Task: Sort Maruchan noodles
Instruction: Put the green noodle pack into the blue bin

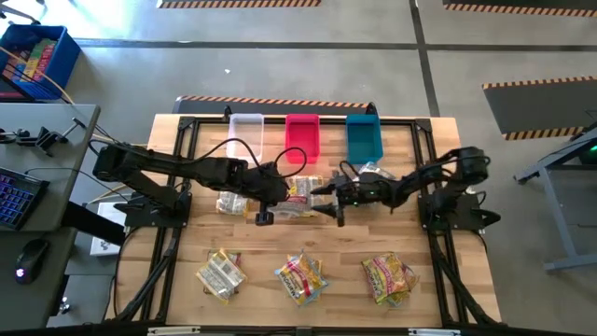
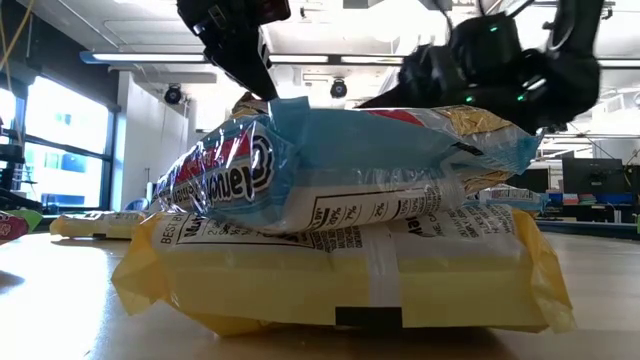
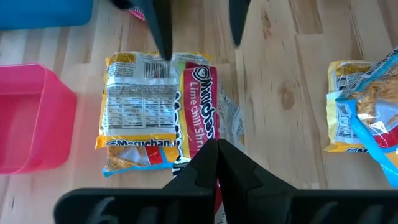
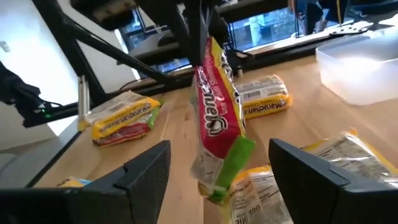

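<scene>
left gripper [image 3: 217,155] pinching red-green packet [image 4: 217,118], hung over table [image 1: 410,243] middle toward far edge | right gripper [image 4: 217,171] spread beside it | right closes on it first, then left lets go

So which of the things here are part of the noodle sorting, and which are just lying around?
Job:
- noodle packets
- red packet pinched by left end effector
- clear bin, red bin, teal bin

Lying about:
- keyboard
- mouse
- blue crate
</scene>
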### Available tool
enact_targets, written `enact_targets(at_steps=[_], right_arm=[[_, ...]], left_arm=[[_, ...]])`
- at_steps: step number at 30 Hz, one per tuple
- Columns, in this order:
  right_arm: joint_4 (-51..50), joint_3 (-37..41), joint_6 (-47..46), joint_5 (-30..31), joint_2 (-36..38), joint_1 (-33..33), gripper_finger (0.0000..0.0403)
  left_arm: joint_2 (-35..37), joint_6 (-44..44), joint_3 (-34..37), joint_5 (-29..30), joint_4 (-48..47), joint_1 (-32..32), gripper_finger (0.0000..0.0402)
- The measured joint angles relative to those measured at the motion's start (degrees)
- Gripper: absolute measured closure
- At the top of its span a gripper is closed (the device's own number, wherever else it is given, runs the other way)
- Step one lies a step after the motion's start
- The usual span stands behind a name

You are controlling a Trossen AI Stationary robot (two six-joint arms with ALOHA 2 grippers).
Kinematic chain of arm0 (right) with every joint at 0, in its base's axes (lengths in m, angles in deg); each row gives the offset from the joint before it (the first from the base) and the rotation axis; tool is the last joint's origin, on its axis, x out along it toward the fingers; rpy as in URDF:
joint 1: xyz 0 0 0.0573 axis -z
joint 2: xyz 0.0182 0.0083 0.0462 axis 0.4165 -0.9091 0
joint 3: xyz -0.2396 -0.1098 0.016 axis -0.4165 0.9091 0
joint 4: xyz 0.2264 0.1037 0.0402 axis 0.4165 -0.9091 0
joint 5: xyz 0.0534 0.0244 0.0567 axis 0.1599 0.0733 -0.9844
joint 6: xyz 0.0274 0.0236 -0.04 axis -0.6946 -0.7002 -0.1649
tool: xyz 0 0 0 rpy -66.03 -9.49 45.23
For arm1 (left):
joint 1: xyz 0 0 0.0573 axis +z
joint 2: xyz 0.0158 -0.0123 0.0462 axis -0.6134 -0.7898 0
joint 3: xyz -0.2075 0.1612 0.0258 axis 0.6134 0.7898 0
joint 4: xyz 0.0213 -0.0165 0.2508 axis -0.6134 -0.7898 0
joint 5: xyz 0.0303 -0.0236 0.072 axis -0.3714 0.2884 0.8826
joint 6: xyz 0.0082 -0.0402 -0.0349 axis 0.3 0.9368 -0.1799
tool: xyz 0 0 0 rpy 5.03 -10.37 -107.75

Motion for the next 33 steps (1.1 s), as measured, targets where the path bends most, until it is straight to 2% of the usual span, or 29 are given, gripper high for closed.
enact_targets(at_steps=[9, 16, 20, 28, 33], right_arm=[[0.01, -8.15, -0.62, -9.61, -7.57, 1.74, 0.0143], [-1.05, -13.20, -0.91, -9.92, -12.41, 1.29, 0.0151], [-1.88, -13.60, -1.07, -8.79, -13.14, 1.29, 0.0194], [-0.62, -13.62, -1.05, -8.64, -13.12, 1.29, 0.0326], [-2.25, -13.62, -0.63, -8.63, -13.12, 1.29, 0.0368]], left_arm=[[0.00, -0.90, 0.00, 0.90, 0.10, 0.00, 0.0401], [-0.02, 0.01, 0.00, 1.08, 0.27, 0.00, 0.0401], [0.69, 0.67, 0.00, 3.34, 0.45, 0.00, 0.0401], [5.20, 3.25, 0.46, 6.35, 2.30, 1.34, 0.0401], [9.66, 8.81, 8.09, 4.58, 8.20, 2.44, 0.0401]])
